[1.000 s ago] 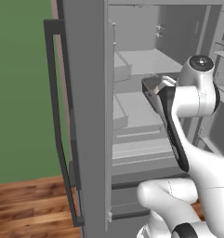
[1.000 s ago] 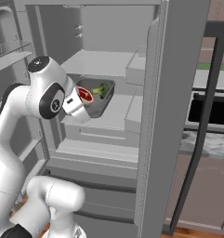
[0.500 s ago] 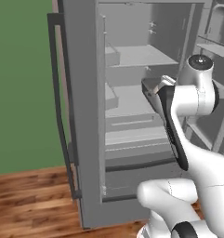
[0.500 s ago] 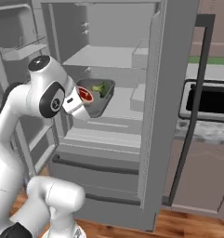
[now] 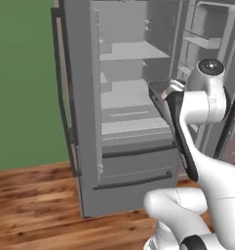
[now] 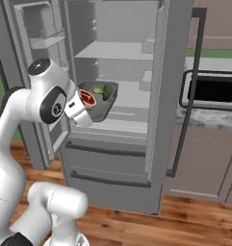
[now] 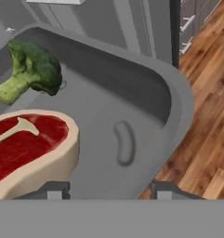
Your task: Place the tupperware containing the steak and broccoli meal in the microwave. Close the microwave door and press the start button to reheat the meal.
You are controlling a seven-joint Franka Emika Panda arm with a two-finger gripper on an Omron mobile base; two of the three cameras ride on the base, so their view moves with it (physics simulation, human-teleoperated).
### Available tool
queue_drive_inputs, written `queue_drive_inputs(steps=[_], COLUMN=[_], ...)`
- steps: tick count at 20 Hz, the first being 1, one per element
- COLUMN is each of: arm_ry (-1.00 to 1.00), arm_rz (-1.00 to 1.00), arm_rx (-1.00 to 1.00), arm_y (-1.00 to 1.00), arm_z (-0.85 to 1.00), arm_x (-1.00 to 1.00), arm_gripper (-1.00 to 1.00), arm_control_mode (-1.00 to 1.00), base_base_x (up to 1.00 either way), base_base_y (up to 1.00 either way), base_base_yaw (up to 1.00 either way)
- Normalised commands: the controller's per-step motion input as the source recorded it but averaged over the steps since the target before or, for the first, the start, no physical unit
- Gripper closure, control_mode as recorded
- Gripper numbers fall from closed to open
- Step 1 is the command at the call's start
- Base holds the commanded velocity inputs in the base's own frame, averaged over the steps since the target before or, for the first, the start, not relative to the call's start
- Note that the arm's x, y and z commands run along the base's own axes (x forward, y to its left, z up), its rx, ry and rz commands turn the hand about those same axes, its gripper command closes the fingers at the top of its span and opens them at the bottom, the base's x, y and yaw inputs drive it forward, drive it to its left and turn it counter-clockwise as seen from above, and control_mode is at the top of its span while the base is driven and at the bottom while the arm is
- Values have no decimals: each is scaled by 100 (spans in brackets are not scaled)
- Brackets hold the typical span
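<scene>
**Tupperware held up in front of the open fridge**

Left base view: the white arm bends up from the lower right, smooth and glossy with dark joints, and its wrist is turned toward the open fridge (image 5: 133,112), a tall matte grey box with flat pale shelves and a drawer front below. The dark grey edge of the tupperware (image 5: 158,93) pokes out just left of the wrist. Wood-plank floor (image 5: 36,205) runs beneath and a flat green wall (image 5: 21,83) stands at left.

Right base view: the gripper (image 6: 88,103) holds the tupperware (image 6: 105,98) tilted, its open side facing the camera, in front of the fridge's middle shelves. It is a shallow rounded-corner rectangle with smooth dark grey walls. Inside sit a red steak (image 6: 87,97) and green broccoli (image 6: 107,91). The microwave (image 6: 211,91), grey-framed with a black window, is set well off to the right above a speckled counter (image 6: 209,117).

Hand view: the two finger tips (image 7: 55,189) stand moderately apart at either side of the near wall, clasping it. The steak is round, glossy red with a tan rim and a pale bone mark; the floret is bumpy and bright green.
</scene>
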Motion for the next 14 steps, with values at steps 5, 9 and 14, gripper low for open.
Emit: queue_drive_inputs(steps=[5, 9, 14], arm_ry=[0, 0, 0], arm_rz=[0, 0, 0], arm_rx=[0, 0, 0], arm_y=[0, 0, 0], arm_z=[0, 0, 0], arm_x=[0, 0, 0], arm_gripper=[100, 100, 100], arm_control_mode=[100, 100, 100], base_base_x=[-19, -20, -40], base_base_y=[39, 58, 63], base_base_yaw=[-27, -33, -35])
